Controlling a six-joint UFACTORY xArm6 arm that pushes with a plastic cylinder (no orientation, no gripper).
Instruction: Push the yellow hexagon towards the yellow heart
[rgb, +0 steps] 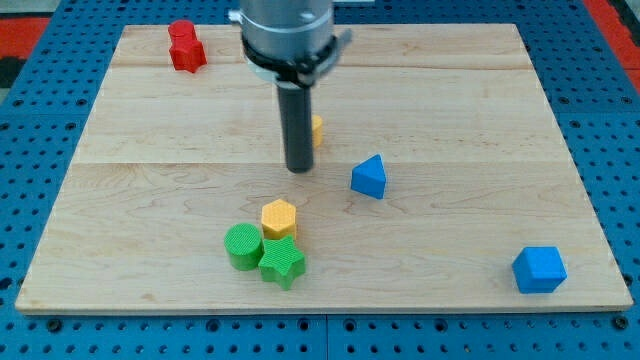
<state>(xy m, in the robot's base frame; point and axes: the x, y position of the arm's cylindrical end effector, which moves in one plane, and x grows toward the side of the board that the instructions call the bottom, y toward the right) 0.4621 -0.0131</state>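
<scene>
**The rod stands above the yellow hexagon**

My tip (299, 168) is down on the wooden surface (450, 100), near the middle. It is a plain dark rod (there is no pincer on this arm, so nothing is spread or pinching).

The yellow hexagon (279, 217) sits lower in the view than my tip, a little to the view's left, and apart from it. It touches two green blocks below it: a green cylinder (242, 246) on the view's left and a green star (283, 263) on the view's right.

A small yellow block (316, 129) peeks out just behind the rod on the view's right. Most of it is hidden, so I cannot tell its shape.

A blue triangle block (369, 177) lies to the view's right of my tip. A blue cube (539, 269) sits near the bottom right corner. A red block (186, 46) sits near the top left corner.
</scene>
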